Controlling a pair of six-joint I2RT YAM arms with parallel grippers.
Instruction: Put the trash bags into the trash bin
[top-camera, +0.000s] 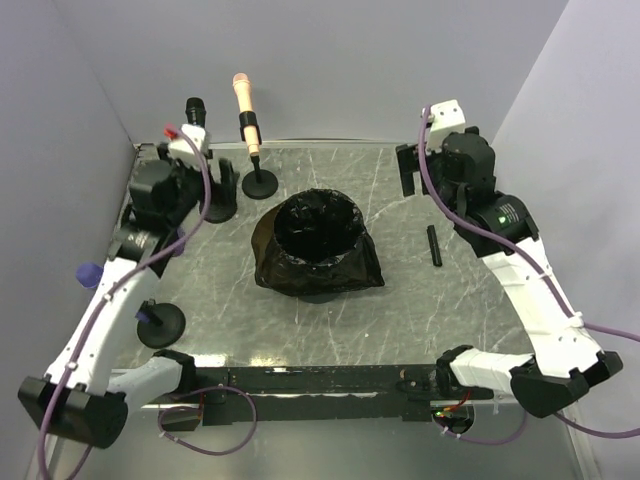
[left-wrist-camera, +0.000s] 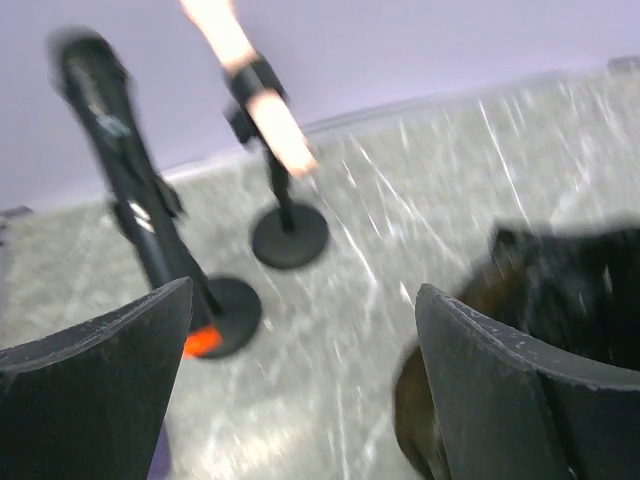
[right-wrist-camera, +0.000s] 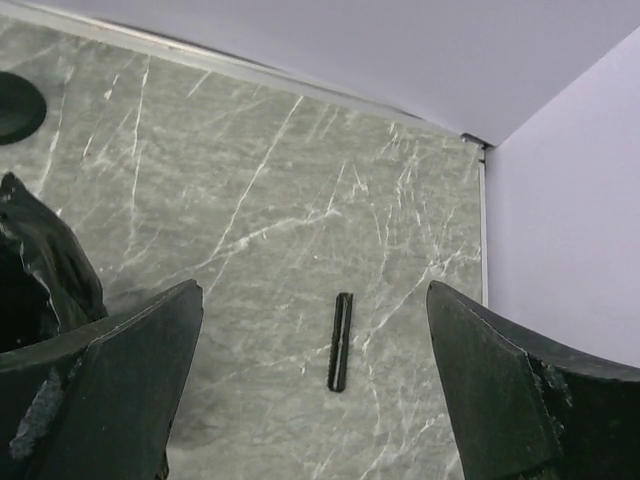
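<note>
Trash bin (top-camera: 321, 296) stands mid-table (top-camera: 420, 310), almost wholly shrouded by a black trash bag (top-camera: 318, 262) that lines its mouth and drapes down its outside. Left gripper (left-wrist-camera: 300, 330) sits spread and empty at the far left by the two microphone stands (top-camera: 258, 182). Right gripper (right-wrist-camera: 313, 292) is spread and empty at the far right, above a small black stick (top-camera: 433, 245).

Marble table (top-camera: 400, 300), bag-lined trash bin (top-camera: 318, 262), microphone stands (top-camera: 260, 184), black stick (top-camera: 433, 245)
</note>
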